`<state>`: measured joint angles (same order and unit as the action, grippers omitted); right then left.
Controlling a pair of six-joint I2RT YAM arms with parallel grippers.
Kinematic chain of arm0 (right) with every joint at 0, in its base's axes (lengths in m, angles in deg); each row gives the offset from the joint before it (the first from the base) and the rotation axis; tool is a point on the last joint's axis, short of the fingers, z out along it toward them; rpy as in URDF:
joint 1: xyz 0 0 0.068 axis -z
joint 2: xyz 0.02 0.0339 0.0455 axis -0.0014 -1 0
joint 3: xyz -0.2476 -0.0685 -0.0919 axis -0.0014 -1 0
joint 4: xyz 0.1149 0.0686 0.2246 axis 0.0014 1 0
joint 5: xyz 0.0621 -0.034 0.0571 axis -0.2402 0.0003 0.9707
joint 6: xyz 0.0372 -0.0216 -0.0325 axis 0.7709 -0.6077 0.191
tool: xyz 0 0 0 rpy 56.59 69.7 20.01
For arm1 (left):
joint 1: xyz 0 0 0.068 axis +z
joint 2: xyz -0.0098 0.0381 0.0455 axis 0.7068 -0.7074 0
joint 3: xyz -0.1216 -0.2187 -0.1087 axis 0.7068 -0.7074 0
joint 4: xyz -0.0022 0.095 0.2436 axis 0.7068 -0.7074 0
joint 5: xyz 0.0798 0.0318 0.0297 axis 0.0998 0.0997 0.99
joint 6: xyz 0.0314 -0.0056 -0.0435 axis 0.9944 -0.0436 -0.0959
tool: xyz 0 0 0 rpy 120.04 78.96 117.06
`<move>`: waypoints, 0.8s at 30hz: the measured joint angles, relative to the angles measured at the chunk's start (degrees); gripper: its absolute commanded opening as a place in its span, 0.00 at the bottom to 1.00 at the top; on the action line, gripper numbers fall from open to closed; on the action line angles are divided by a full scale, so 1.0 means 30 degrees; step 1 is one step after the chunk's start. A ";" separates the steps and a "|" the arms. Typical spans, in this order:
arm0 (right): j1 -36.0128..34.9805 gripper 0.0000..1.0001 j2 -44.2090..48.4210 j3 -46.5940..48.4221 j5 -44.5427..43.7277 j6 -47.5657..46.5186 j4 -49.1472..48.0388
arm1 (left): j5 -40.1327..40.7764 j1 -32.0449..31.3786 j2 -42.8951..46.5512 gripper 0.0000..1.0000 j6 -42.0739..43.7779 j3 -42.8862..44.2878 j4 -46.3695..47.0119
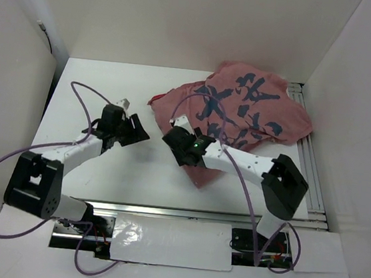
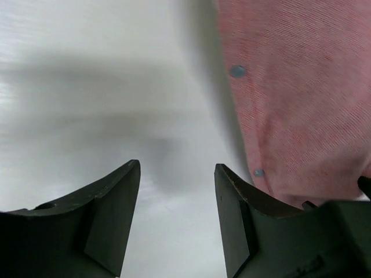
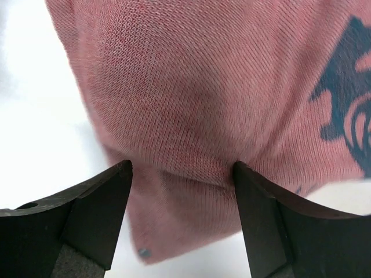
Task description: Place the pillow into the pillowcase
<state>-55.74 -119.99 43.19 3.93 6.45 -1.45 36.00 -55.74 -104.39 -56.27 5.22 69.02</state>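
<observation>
The pillowcase (image 1: 242,112) lies rumpled at the back right of the white table (image 1: 101,170), dusty pink-red side up with dark calligraphy marks. The pillow is not in view. My left gripper (image 1: 139,130) is open and empty, just left of the case's left edge. In the left wrist view its fingers (image 2: 177,165) hover over bare table, with the case's edge (image 2: 290,98) and its snap buttons to the right. My right gripper (image 1: 174,141) is open over the case's near-left corner. In the right wrist view (image 3: 181,164) a fold of the pillowcase (image 3: 203,87) lies between the open jaws.
White walls close in the table at the back and both sides. An aluminium rail (image 1: 307,159) runs along the right edge and another (image 1: 164,210) along the near edge. A white sheet (image 1: 174,242) lies in front between the arm bases. Purple cables (image 1: 84,90) loop beside the arms.
</observation>
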 measured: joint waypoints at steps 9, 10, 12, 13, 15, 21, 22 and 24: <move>-0.0903 0.77 0.8211 -0.4670 0.3453 0.3111 0.0867 | 0.0998 -0.3417 0.3650 0.63 -0.0459 -0.2659 0.0335; -0.0903 0.77 0.9194 -0.5413 0.3963 0.3439 0.0882 | 0.1195 -0.3701 0.3861 0.63 -0.0539 -0.2798 0.0270; -0.0903 0.77 1.0695 -0.6834 0.4794 0.4146 0.0925 | 0.1610 -0.4138 0.4095 0.63 -0.0605 -0.2892 0.0175; -0.0903 0.77 1.1205 -0.7519 0.5166 0.4488 0.1013 | 0.1800 -0.4350 0.4182 0.63 -0.0627 -0.2892 0.0146; -0.0903 0.76 1.1511 -0.8510 0.5741 0.5042 0.1027 | 0.2106 -0.4670 0.4357 0.63 -0.0670 -0.2892 0.0138; -0.0903 0.73 1.0134 -1.0528 0.5931 0.5923 -0.0277 | 0.2455 -0.5238 0.4779 0.63 -0.1035 -0.2892 0.0066; -0.0903 0.71 0.9785 -1.0754 0.5916 0.6003 -0.0882 | 0.2565 -0.5275 0.4779 0.63 -0.1042 -0.2892 -0.0022; -0.0903 0.67 0.9289 -1.1162 0.5785 0.6135 -0.1989 | 0.2667 -0.5399 0.4787 0.63 -0.1049 -0.2892 -0.0189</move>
<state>-58.45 -92.13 9.70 21.29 24.85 -7.42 44.00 -71.94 -90.03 -59.41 -3.46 68.45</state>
